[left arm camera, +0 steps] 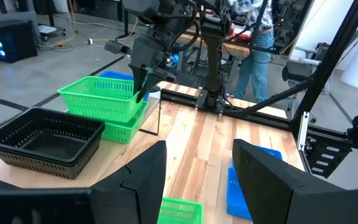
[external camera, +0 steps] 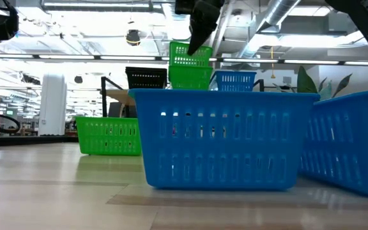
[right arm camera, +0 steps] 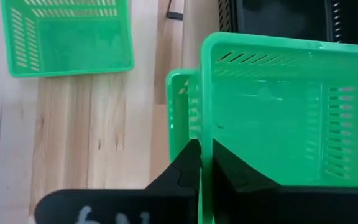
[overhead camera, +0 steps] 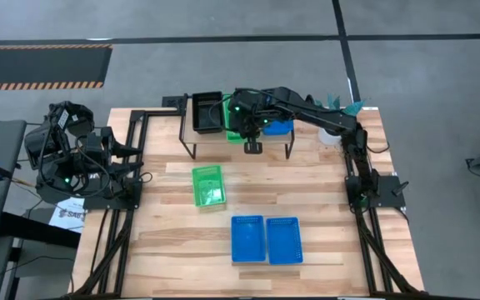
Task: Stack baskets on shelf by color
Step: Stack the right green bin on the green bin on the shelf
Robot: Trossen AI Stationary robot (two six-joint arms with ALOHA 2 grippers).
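My right gripper (right arm camera: 202, 149) is over the shelf (overhead camera: 261, 143), shut on a bright green basket (left arm camera: 101, 96). That basket is tilted above a second green basket (left arm camera: 122, 129) standing on the shelf top. Nested black baskets (left arm camera: 45, 143) stand on the shelf at one side of the green ones, and a blue basket (overhead camera: 278, 127) on the other. On the table lie another green basket (overhead camera: 208, 185) and two blue baskets (overhead camera: 247, 239) (overhead camera: 283, 239). My left gripper (left arm camera: 197, 180) waits open at the table's left edge. My right gripper holds the upper green basket by the rim of one side wall (right arm camera: 206, 112), the one towards the table's near edge. One finger (right arm camera: 229, 163) is inside and one outside (right arm camera: 182, 167), coming from above and pointing down. The basket is tilted over the lower green basket (external camera: 190, 78), held end raised.
The shelf stands at the table's far edge on thin black legs (overhead camera: 192, 150). Black frame rails (overhead camera: 127, 179) run along both sides of the table. Bare wood lies between the shelf and the loose baskets. A person (left arm camera: 253, 43) stands beyond the table.
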